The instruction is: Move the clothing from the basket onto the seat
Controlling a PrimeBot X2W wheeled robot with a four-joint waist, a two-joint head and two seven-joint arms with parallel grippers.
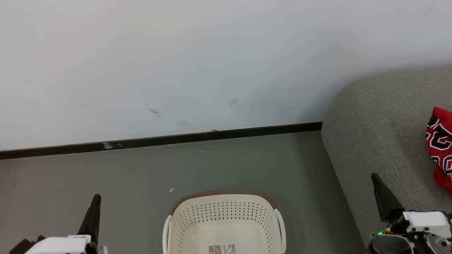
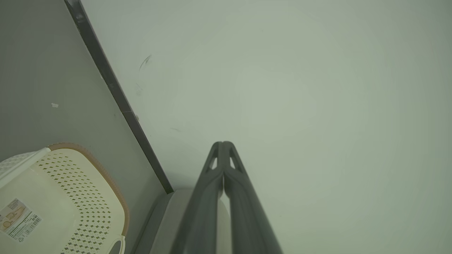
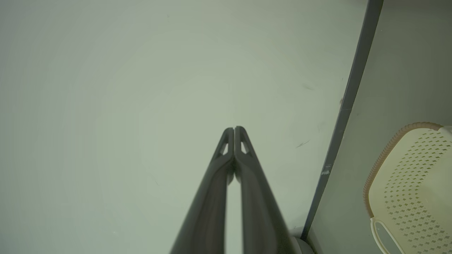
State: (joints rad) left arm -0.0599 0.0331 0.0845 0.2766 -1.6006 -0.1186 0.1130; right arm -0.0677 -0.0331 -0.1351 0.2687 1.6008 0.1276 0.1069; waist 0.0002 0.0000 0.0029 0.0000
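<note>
While the left gripper (image 1: pixel 96 198) hangs clenched at the lower left, its two long dark fingers pressed tip to tip, the right gripper (image 1: pixel 375 177) is clenched the same way at the lower right, in front of the large grey woven-fabric sofa (image 1: pixel 381 123). Between them, on the smooth grey floor (image 1: pixel 106 176), sits the cream-white plastic laundry basket (image 1: pixel 226 211). Its walls are pierced with small diamond holes and its rim is brown and ribbed. Inside, a small printed label (image 1: pixel 222 248) lies on the smooth bottom. The red fabric clothing (image 1: pixel 439 141), with black-and-white lettering, lies crumpled on the sofa's rounded seat, well apart from the basket. Behind, a black skirting strip (image 1: pixel 176 139) runs under a scuffed white wall (image 1: pixel 212 53).
</note>
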